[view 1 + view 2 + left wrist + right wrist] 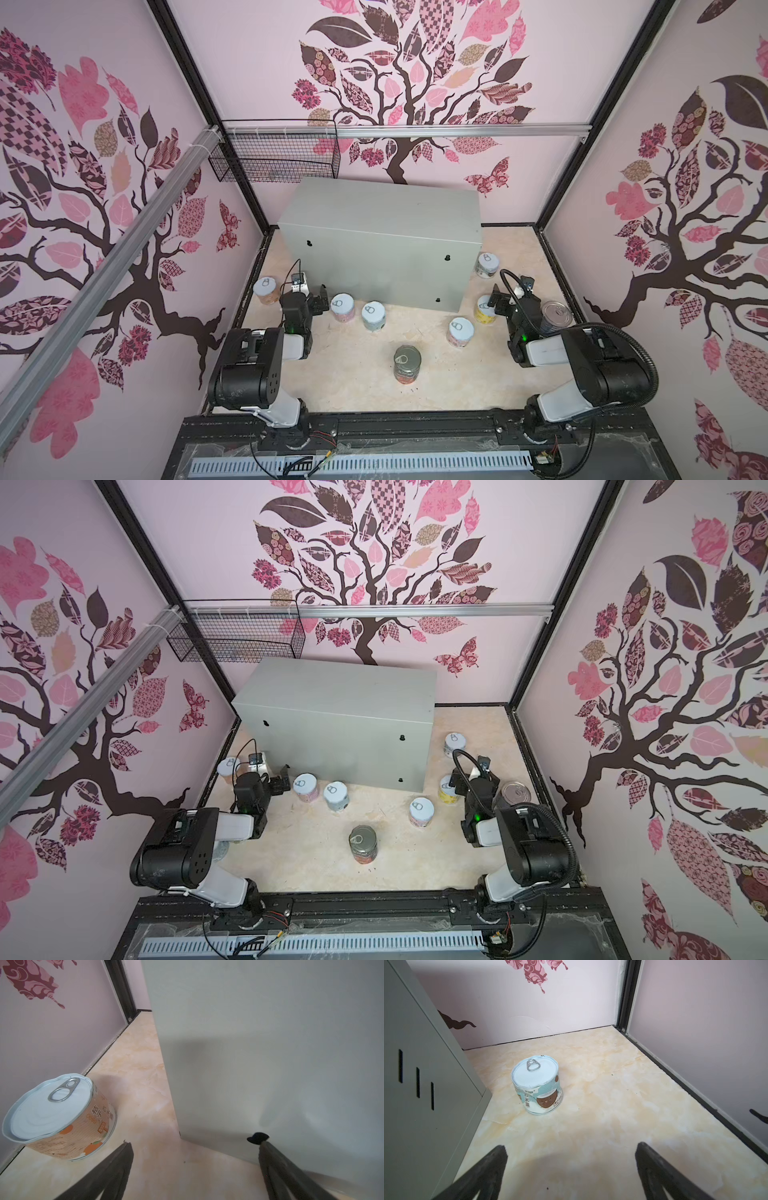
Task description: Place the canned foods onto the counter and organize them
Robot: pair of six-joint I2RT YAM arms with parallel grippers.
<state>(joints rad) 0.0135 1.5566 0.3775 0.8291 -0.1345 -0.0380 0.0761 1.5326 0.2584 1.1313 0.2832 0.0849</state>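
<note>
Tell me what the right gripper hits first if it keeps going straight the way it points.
Probably the blue-labelled can beside the grey box. It stands upright ahead of the open right gripper, a little off its centre line, with bare floor between; depth is hard to judge.

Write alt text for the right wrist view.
A short blue-labelled can stands upright on the marbled floor beside the grey metal counter, near the pink back wall. The right gripper is open, holding nothing.
</note>
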